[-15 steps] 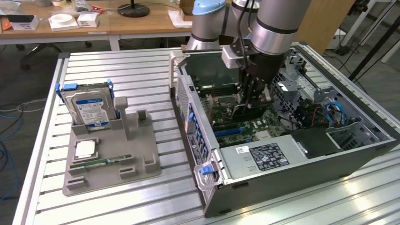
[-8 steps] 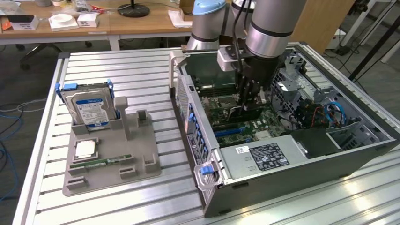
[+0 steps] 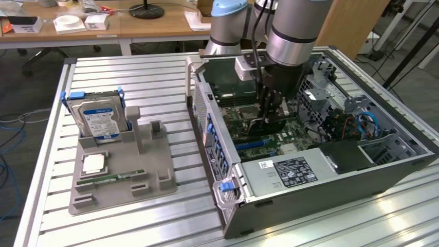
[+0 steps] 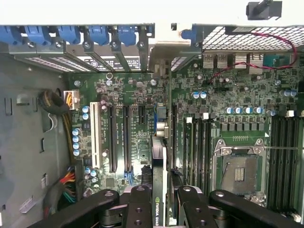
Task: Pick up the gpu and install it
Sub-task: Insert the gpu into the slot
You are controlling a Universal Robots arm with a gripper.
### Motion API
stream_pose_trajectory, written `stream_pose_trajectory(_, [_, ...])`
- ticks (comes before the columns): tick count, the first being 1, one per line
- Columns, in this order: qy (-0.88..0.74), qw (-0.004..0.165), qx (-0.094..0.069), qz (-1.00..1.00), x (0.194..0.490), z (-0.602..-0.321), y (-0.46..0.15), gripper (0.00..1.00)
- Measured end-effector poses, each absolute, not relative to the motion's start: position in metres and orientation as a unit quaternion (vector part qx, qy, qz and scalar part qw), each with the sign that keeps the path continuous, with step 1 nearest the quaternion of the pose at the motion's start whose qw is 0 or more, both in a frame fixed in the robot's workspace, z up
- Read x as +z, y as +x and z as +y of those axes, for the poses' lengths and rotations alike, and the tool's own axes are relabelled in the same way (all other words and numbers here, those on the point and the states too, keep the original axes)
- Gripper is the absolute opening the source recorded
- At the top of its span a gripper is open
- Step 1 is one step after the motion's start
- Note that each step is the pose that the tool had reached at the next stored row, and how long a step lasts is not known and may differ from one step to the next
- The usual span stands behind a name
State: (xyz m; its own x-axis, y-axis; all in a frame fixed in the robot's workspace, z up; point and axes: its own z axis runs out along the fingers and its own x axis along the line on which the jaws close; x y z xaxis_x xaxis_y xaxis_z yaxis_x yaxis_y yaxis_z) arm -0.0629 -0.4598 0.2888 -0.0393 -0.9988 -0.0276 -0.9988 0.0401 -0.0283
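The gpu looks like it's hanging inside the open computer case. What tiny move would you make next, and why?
Probably a slow, straight lowering toward the motherboard. The gripper is shut on the gpu, holding it on edge above the row of long expansion slots, inside the open case. The card looks roughly parallel to those slots, but whether it sits exactly over one is hard to tell, so go gently.

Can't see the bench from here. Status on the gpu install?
Gripper shut on gpu, card held edge-on. Hanging inside open computer case, above motherboard. Card not yet seated. No obstruction seen below it.
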Motion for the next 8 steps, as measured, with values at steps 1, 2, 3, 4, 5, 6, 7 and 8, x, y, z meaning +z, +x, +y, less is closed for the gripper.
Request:
stream_pose_trajectory(1, [-0.693, 0.020, -0.001, 0.721, 0.2885, -0.4598, -0.0629, 0.25])
stream_pose_trajectory(2, [-0.693, 0.020, -0.001, 0.721, 0.2884, -0.4599, -0.0630, 0.25])
stream_pose_trajectory(3, [-0.693, 0.020, -0.001, 0.721, 0.2884, -0.4599, -0.0630, 0.25])
stream_pose_trajectory(4, [-0.693, 0.020, -0.001, 0.721, 0.2883, -0.4598, -0.0630, 0.25])
stream_pose_trajectory(5, [-0.693, 0.020, 0.000, 0.721, 0.2883, -0.4598, -0.0627, 0.25])
stream_pose_trajectory(6, [-0.693, 0.020, 0.000, 0.721, 0.2881, -0.4598, -0.0621, 0.25])
stream_pose_trajectory(7, [-0.693, 0.020, 0.000, 0.721, 0.2881, -0.4598, -0.0610, 0.25])
stream_pose_trajectory(8, [-0.693, 0.019, 0.000, 0.721, 0.2882, -0.4598, -0.0599, 0.25])
